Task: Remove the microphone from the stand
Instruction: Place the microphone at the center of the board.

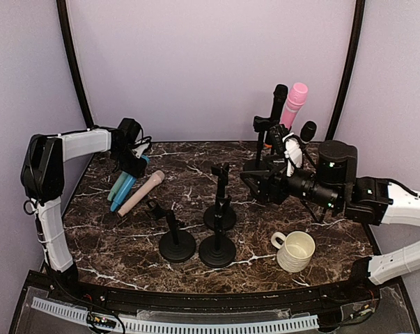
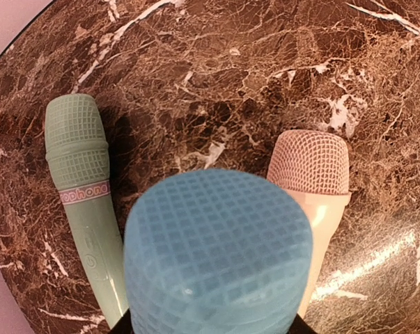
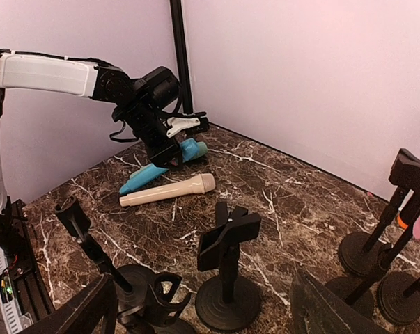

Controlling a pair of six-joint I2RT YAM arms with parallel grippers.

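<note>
A pink microphone (image 1: 297, 97) and a black microphone (image 1: 278, 97) sit upright in the rear stands (image 1: 260, 139) at the right. Three empty stands (image 1: 177, 245) (image 1: 217, 250) (image 1: 220, 217), black and round-based, cluster mid-tabletop (image 1: 126, 243). At the left, a beige microphone (image 1: 141, 193) and a green microphone (image 2: 81, 181) lie flat. Between them, a blue microphone (image 2: 216, 257) is held tilted in the left claw (image 1: 133, 163).

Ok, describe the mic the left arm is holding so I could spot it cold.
On the table, look to the left rear corner, where three mics are grouped. The blue mic is the middle one, in the left end effector. A green mic and a beige mic flank it; it alone is bright blue.
</note>
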